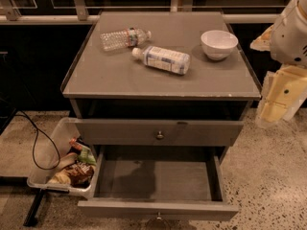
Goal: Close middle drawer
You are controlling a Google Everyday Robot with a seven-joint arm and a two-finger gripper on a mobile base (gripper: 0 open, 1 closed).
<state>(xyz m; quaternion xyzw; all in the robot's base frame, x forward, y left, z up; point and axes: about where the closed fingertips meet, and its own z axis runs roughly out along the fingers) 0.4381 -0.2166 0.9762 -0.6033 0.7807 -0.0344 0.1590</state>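
The middle drawer (158, 209) is pulled far out towards me at the bottom of the view. Its flat grey front has a small round knob (158, 219) at the lower edge, and its grey inside (158, 178) holds nothing. The similar knobbed drawer front above it (159, 132) stands out only a little from the cabinet. My gripper (280, 97) hangs at the far right, beside the cabinet's right front corner, well above the tabletop. It is apart from both drawers and holds nothing that I can see.
On the cabinet top (96, 75) lie a clear water bottle (124, 38) and a white-labelled bottle (163, 59), and a white bowl (218, 43) stands there. A clear plastic bin of snack packs (64, 164) sits on the floor at the left, with a black cable (36, 143) beside it.
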